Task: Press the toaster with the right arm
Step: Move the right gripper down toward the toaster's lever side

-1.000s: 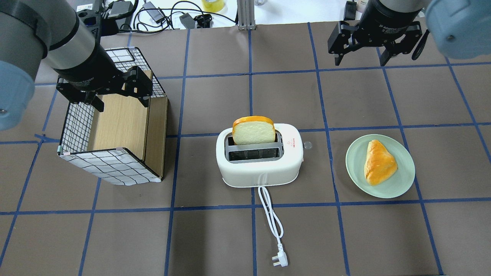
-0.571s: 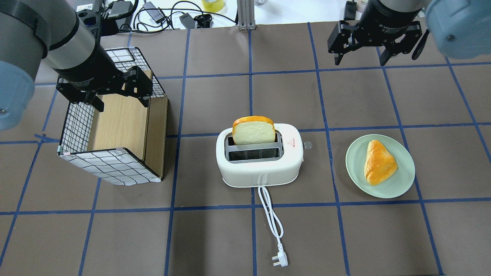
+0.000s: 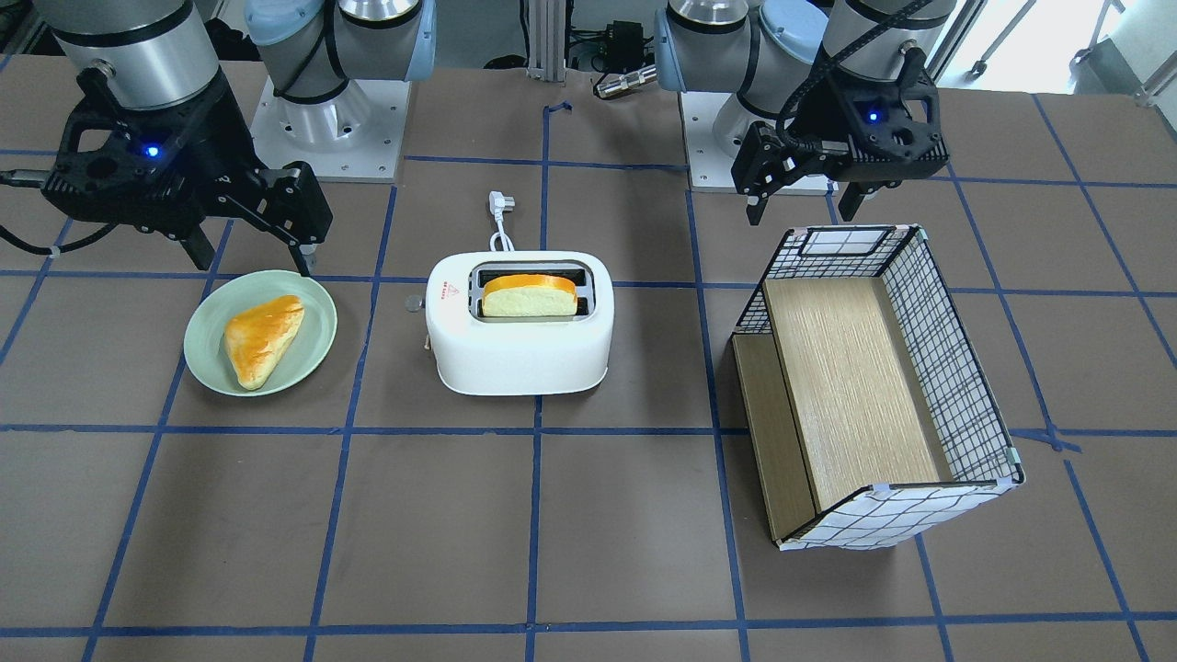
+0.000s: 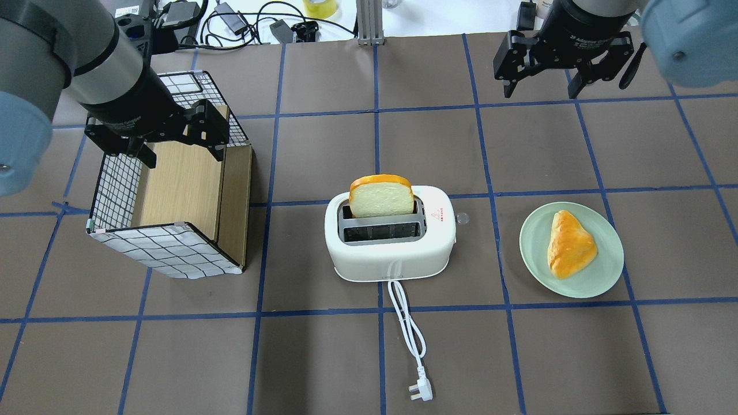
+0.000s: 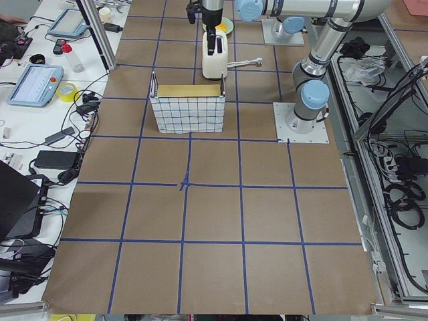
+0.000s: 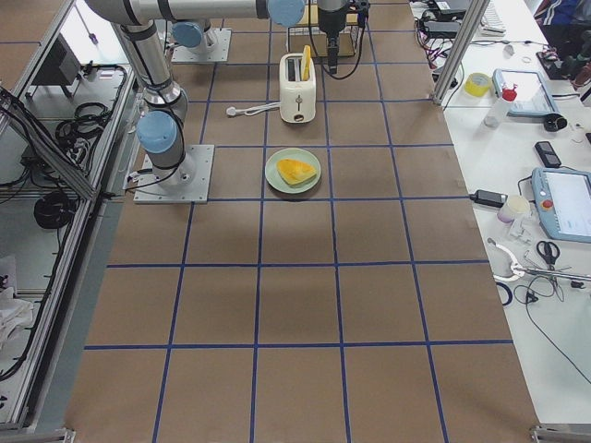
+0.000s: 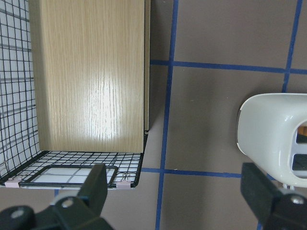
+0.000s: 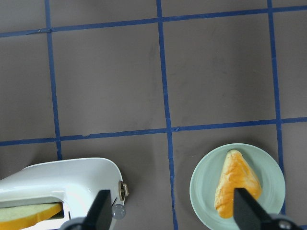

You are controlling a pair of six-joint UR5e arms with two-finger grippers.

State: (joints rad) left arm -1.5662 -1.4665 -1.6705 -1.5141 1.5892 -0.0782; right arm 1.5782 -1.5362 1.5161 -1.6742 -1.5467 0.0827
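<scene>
The white two-slot toaster (image 4: 392, 253) stands mid-table, and also shows in the front view (image 3: 519, 354). A bread slice (image 4: 381, 197) sticks up from its far slot. Its small side lever (image 4: 462, 218) points toward the plate and shows in the right wrist view (image 8: 118, 211). My right gripper (image 4: 540, 92) is open and empty, hovering high near the far right of the table, well away from the toaster. My left gripper (image 4: 183, 157) is open and empty above the checkered box (image 4: 184, 190).
A green plate (image 4: 533, 253) with a golden pastry (image 4: 569, 243) lies right of the toaster. The toaster's white cord (image 4: 406, 323) and plug (image 4: 420, 392) trail toward the near edge. Cables and tools lie beyond the table's far edge.
The right gripper has closed very slightly. The left arm, toaster and bread have not moved.
</scene>
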